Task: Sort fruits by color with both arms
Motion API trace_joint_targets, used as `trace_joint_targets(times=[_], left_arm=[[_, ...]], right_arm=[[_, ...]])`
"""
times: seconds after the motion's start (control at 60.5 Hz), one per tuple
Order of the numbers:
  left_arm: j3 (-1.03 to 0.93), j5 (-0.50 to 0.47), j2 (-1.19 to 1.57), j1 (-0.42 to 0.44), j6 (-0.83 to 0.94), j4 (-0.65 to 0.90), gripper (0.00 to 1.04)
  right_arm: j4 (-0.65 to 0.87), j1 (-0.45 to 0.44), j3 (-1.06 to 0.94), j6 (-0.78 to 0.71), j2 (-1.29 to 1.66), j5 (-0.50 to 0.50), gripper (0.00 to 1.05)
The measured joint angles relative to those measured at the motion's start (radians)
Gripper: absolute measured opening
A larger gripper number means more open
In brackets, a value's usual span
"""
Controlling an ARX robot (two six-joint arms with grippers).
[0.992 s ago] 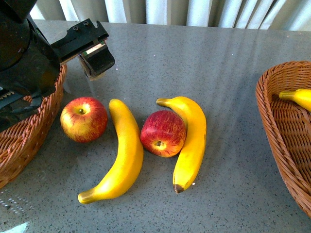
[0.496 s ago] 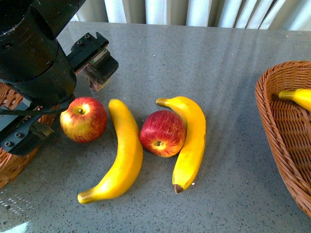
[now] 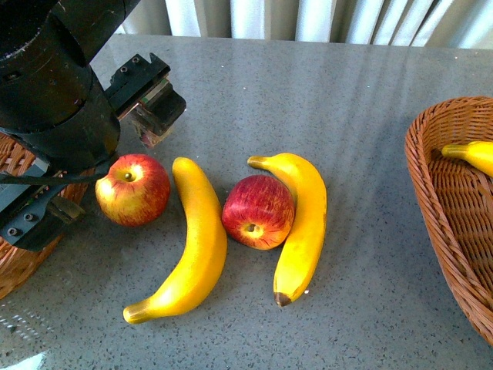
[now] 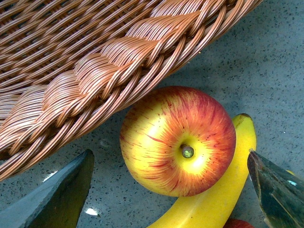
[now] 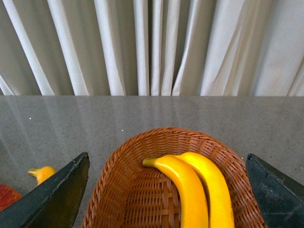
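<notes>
The left gripper [image 4: 168, 156] hangs with its jaws spread wide over the near apple [image 4: 178, 140], one dark finger on each side and neither touching it, so it grips nothing. The left wrist view gives this plainly; from the front, the bulky black left arm [image 3: 54, 92] hides most of that gripper. The wrist view also shows the apple stem-up, just beside the woven wall of the left basket [image 4: 95, 57], with the tip of a banana [image 3: 196, 247] against its other side. The right gripper [image 5: 167, 159] shows only in its own wrist view: jaws apart and bare, hanging above the right basket [image 5: 137, 190], with pale curtains [image 5: 142, 47] behind. That view shows two bananas lying side by side in the basket, the nearer one [image 5: 187, 199] touching its neighbour [image 5: 216, 187], while the front view catches only one yellow end at the picture's edge. Counting from the front, two apples sit on the grey table [image 3: 323, 100]: the near one by the left basket and a second apple [image 3: 258, 212] tipped on its side, tucked into the curve of another banana [image 3: 304, 223]. Two bananas lie loose on the table, with the second apple between them. That makes four bananas, two apples and two baskets.
</notes>
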Motion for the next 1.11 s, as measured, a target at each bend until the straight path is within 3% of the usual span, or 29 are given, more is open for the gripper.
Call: trace_joint_targets(times=[0.727, 0.81, 1.108], left_arm=[[0.010, -0.011, 0.006, -0.039, 0.022, 0.030, 0.96], [-0.002, 0.052, 0.004, -0.033, 0.026, 0.089, 0.96], [-0.006, 0.044, 0.004, -0.017, 0.026, 0.097, 0.96]], right_arm=[[0.000, 0.000, 0.000, 0.000, 0.000, 0.000, 0.96], [0.000, 0.000, 0.000, 0.000, 0.000, 0.000, 0.96], [0.000, 0.000, 0.000, 0.000, 0.000, 0.000, 0.96]])
